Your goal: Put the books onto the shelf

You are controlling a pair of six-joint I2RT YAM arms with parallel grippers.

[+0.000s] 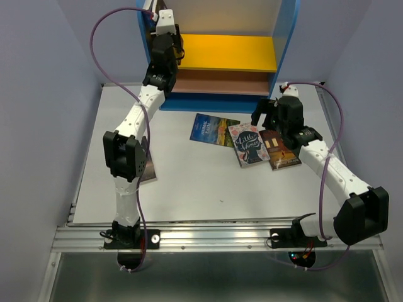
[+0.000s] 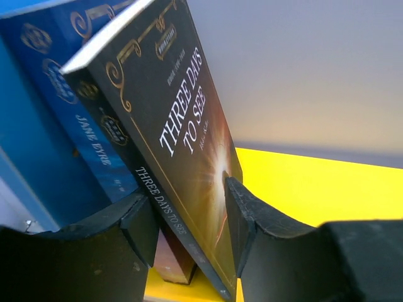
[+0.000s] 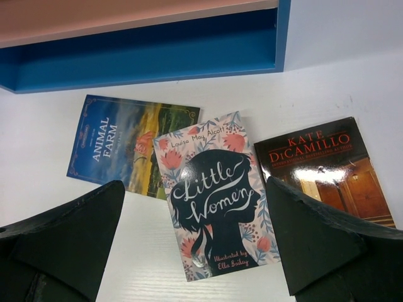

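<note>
In the overhead view the shelf (image 1: pixel 287 44) stands at top centre, and the left gripper (image 1: pixel 165 22) is up in its upper left corner, over the yellow board (image 1: pixel 233 53). In the left wrist view its fingers (image 2: pixel 141 220) sit either side of Three Days to See (image 2: pixel 189 138). This book stands tilted on the yellow board, leaning on Jane Eyre (image 2: pixel 82 119) at the left of the frame. The right pad touches the cover, but I cannot tell whether the jaws pinch the book or stand loose around it. Right of centre on the table (image 1: pixel 189 189), three books lie flat and face up. Animal Farm (image 3: pixel 119 141) is on the left, Little Women (image 3: pixel 214 195) overlaps its right corner, and the DiCamillo book (image 3: pixel 327 167) touches Little Women's right edge. The right gripper (image 1: pixel 266 113) hangs above them with its jaws wide apart and nothing between them. In the right wrist view Little Women lies centred between its fingers.
</note>
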